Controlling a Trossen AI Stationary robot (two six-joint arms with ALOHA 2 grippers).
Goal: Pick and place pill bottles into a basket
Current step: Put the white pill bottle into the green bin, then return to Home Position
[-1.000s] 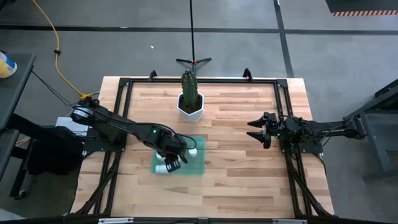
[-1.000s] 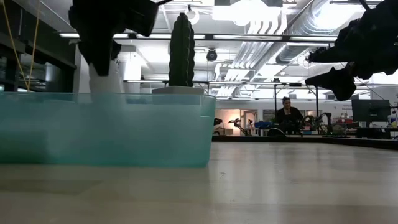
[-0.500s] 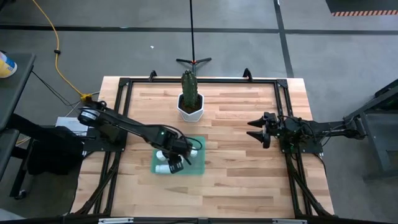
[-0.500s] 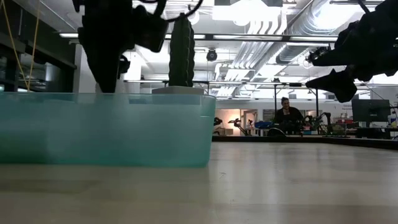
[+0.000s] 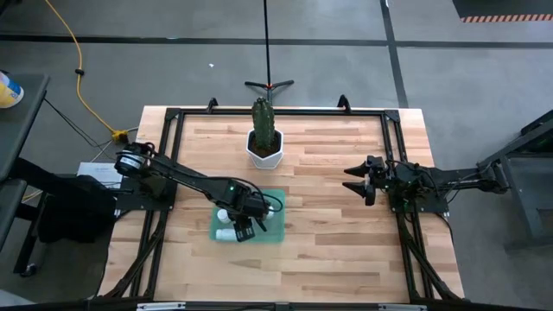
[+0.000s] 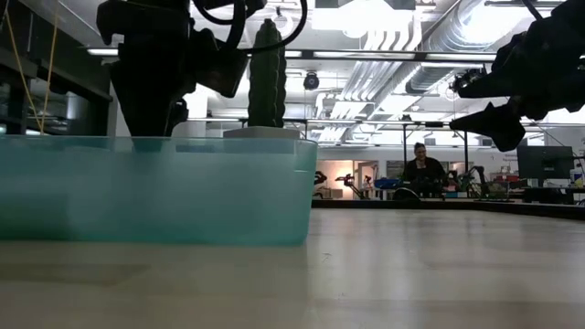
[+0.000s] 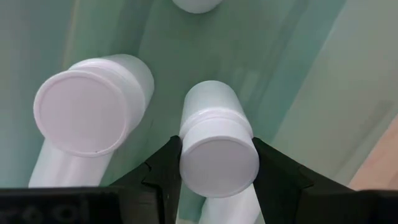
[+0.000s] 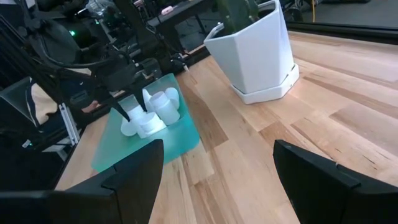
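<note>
While the left gripper [image 7: 217, 165] hangs low inside the basket [image 5: 275, 233], its jaws are clamped on a bottle [image 7: 214, 140] just below the cap. Bottle's long axis runs straight out from the gripper toward the basket floor, so the release is a matter of opening directly above that floor. A second bottle [image 7: 93, 109] lies close beside it, apparently not touching. Others show white in the basket, count unclear. Right gripper [image 5: 356, 183] waits open over the counter [image 5: 328, 250], well apart; left arm is plainly the nearer.
</note>
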